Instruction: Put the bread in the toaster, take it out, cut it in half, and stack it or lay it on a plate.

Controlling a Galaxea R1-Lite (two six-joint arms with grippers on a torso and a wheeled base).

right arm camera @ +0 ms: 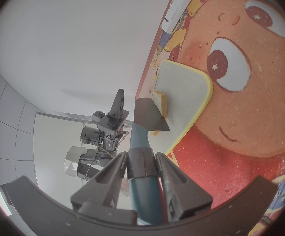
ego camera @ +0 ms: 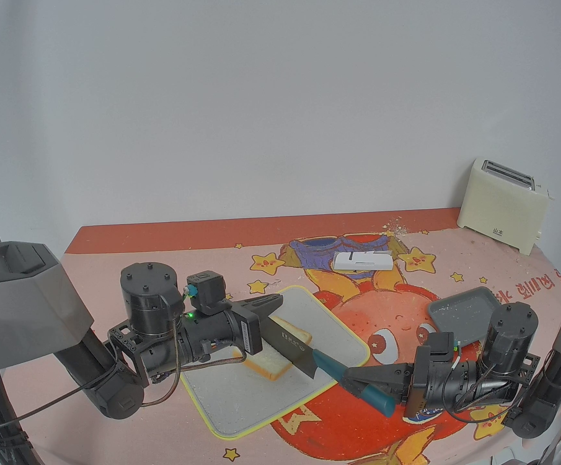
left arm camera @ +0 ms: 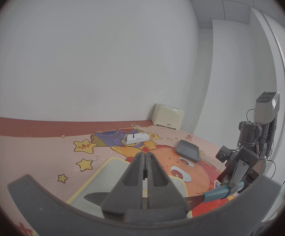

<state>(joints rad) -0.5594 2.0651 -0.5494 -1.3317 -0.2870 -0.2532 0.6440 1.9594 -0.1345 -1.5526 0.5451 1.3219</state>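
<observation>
The board (ego camera: pixel 241 389) is lying flat on the cartoon-printed table, and the bread (ego camera: pixel 264 364) is lying on it, toward the board's left half, as one pale slice with a tan crust. The knife (ego camera: pixel 293 350) is standing edge-down across the middle of the slice, its dark blade running from the board's far side toward its near right edge; how deep it is sitting in the bread cannot be told. The right gripper (ego camera: pixel 351 377) is hanging just off the board's right edge, its fingers pinching the knife's teal handle from both sides. The left gripper (ego camera: pixel 277 301) is hovering over the board's far left part, above the far corner of the slice and apart from it, its fingers (left arm camera: pixel 157 174) pressed together with nothing between them. The plate (ego camera: pixel 464 308), grey and rectangular, is sitting to the right of the board, well apart from it. The toaster (ego camera: pixel 503 205), cream-coloured, is standing far beyond the board to the right, against the wall. A small white box (ego camera: pixel 362 261) is lying just beyond the board's far edge.
</observation>
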